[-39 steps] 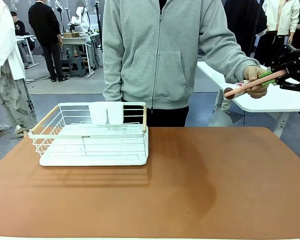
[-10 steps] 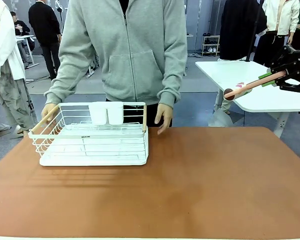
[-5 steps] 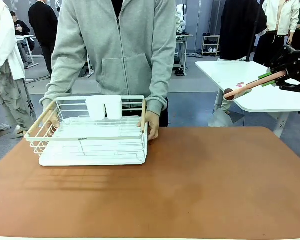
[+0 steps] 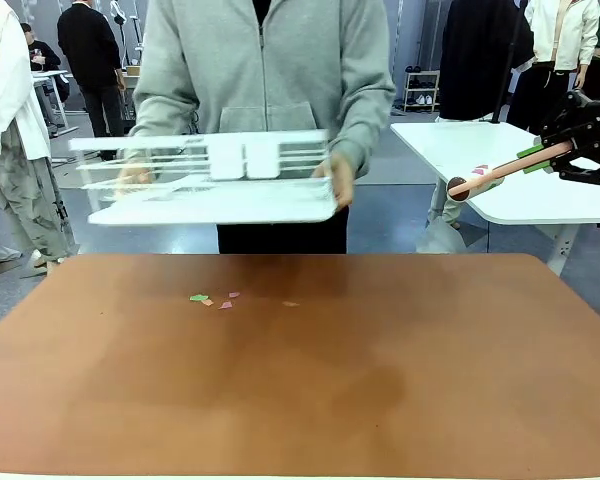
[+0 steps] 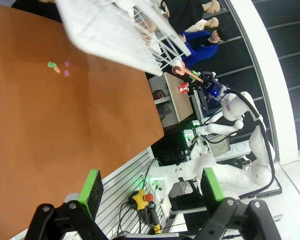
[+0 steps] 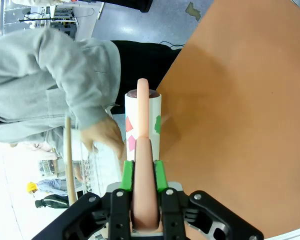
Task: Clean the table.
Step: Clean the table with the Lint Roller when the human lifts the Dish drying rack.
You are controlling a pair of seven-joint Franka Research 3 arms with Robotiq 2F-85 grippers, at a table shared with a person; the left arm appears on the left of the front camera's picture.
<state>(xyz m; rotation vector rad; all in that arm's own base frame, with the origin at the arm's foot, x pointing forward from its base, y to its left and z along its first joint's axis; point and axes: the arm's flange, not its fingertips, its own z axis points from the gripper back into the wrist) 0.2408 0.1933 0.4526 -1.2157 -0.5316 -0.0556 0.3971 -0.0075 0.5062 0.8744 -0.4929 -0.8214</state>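
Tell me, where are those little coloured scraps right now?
In the front view, the coloured scraps lie on the reddish-brown table, left of centre near its far edge, below the white wire basket the person holds in the air.

The reddish-brown table [image 4: 430, 380] bears green, pink and orange scraps [image 4: 212, 299]; basket [image 4: 220, 205] white, roller [image 4: 495, 173] pink-handled.

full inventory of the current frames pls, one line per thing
table: one, reddish-brown, foreground.
paper scraps: about five, green, orange, pink, on the table's far left part.
wire basket: one, white, held in the air above the table's far edge, motion-blurred.
cups: two, white, on the basket's wall.
lint roller: one, pink handle, white roll, in the air at right.
white table: one, behind at right.
person's hands: two, at the basket's ends.
left gripper: open, empty.
right gripper: shut on the roller's handle.
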